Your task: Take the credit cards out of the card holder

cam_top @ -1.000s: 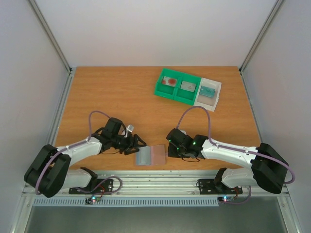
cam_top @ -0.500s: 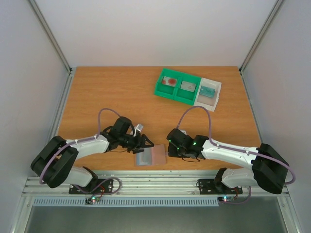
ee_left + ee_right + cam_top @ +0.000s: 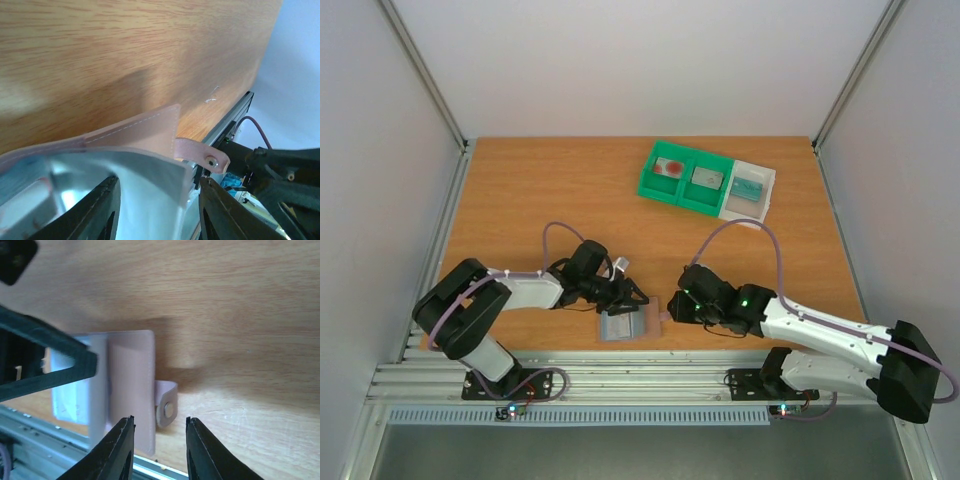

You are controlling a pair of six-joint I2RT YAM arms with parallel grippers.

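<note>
- The table [image 3: 550, 200] gives me wide bare wood across its left half and between the card holder and the tray.
- The left arm [image 3: 520, 292] has swung right in the last second. Its left gripper [image 3: 634, 298] now hangs over the card holder instead of standing off to its left. The jaws sit at a middling gap astride the grey-blue panel, and I cannot tell whether they press it.
- The right arm [image 3: 820, 330] has raised its gripper a little. The right gripper [image 3: 677, 308], pinched tight a moment ago, now stands parted and holds nothing, just beside the holder's right edge.
- The tray [image 3: 653, 186] is unmoved at the far right, well apart from both grippers.
- The card holder [image 3: 620, 328] lies between the grippers, close to the table's near edge, with the rail [image 3: 640, 372] just beyond. There is little margin there.
- The red-blotched card [image 3: 671, 167] and the greyish card [image 3: 707, 178] lie in neighbouring green compartments of the tray, as before.
- The holder's strap [image 3: 165, 407] juts out towards the right gripper's fingers.
</note>
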